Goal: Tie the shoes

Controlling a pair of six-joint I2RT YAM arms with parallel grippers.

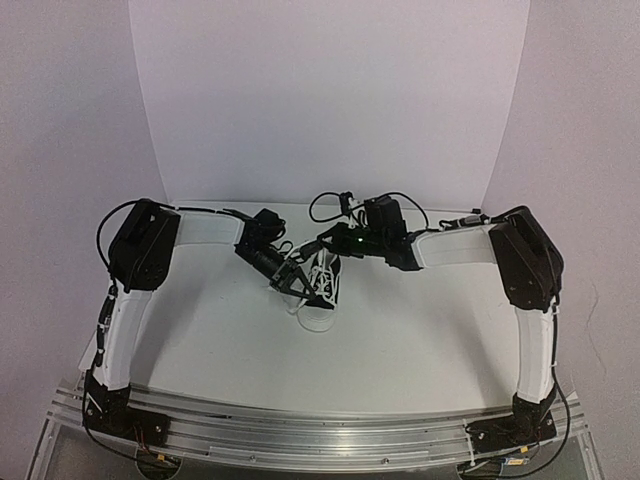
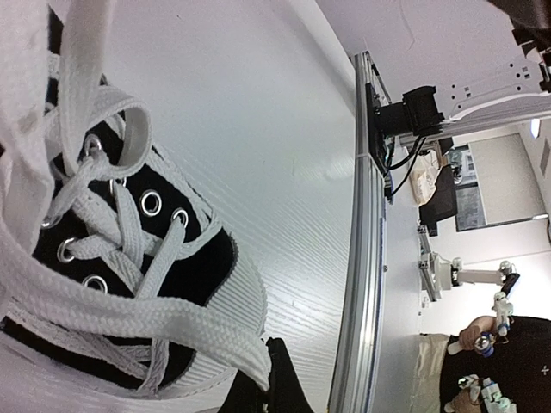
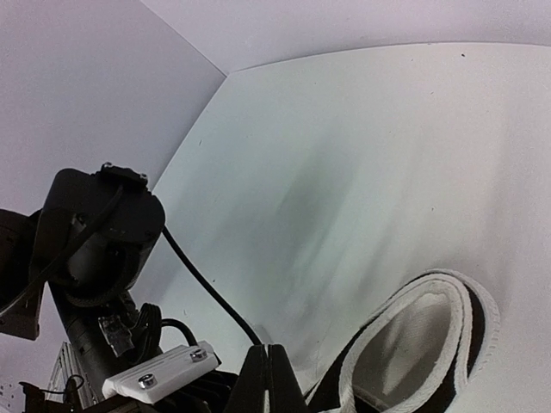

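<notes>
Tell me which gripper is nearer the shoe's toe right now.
Left. The left gripper sits at the laces on the left side of the shoe, close to the toe. The right gripper is farther back, at the heel opening.

No legible text, label, brand, number or sign in any view, perhaps owing to blur.

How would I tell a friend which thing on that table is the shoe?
Find the white table, then its far middle, where the left arm and right arm meet. There lies a small sneaker: black canvas, white rubber toe and sole, loose white laces. Unlike the hard black arms and cables around it, it is cloth with silver eyelets.
</notes>
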